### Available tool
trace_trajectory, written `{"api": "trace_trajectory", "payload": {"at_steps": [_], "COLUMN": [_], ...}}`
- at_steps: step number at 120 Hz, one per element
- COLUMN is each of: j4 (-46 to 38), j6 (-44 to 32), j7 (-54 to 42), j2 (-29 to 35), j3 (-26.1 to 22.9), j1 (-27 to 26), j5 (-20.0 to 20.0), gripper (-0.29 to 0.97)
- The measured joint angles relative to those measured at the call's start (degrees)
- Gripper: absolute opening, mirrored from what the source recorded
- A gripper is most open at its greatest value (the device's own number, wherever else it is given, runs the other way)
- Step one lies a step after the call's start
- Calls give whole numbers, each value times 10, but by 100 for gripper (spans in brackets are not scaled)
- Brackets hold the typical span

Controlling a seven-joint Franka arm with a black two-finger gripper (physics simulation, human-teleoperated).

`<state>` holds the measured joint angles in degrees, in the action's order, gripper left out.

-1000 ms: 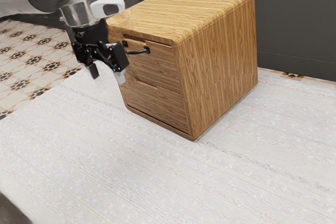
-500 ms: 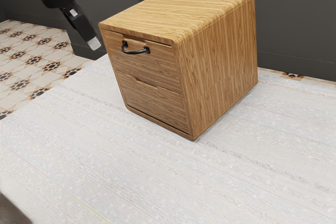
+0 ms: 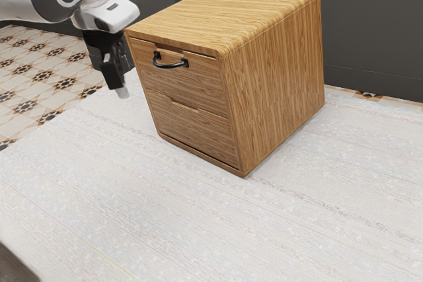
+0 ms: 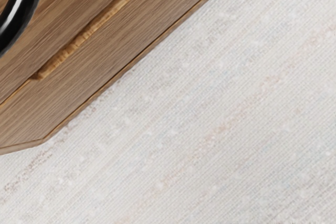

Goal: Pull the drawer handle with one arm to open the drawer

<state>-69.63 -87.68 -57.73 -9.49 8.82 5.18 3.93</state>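
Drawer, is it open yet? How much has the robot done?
Nothing is done yet: the top drawer sits flush in the cabinet. In hand: the end effector hangs at the exterior view's left of the handle, not touching it. Left: grip the handle and pull.

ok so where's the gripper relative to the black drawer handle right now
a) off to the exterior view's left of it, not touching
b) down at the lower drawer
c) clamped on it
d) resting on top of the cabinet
a: the gripper hangs by the front corner of the cabinet, to the exterior view's left of the black handle, with bare drawer front between them.
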Motion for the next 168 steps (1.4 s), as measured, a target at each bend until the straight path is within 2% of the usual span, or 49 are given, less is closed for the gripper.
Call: {"api": "trace_trajectory", "payload": {"at_steps": [57, 138, 168], "j4": [0, 5, 9], "j6": [-25, -61, -62], "j7": [-204, -379, -422], "j2": [-11, -23, -24], "j3": [-3, -11, -37], "j1": [16, 32, 50], "j5": [-49, -54, -54], "gripper": [68, 68, 68]}}
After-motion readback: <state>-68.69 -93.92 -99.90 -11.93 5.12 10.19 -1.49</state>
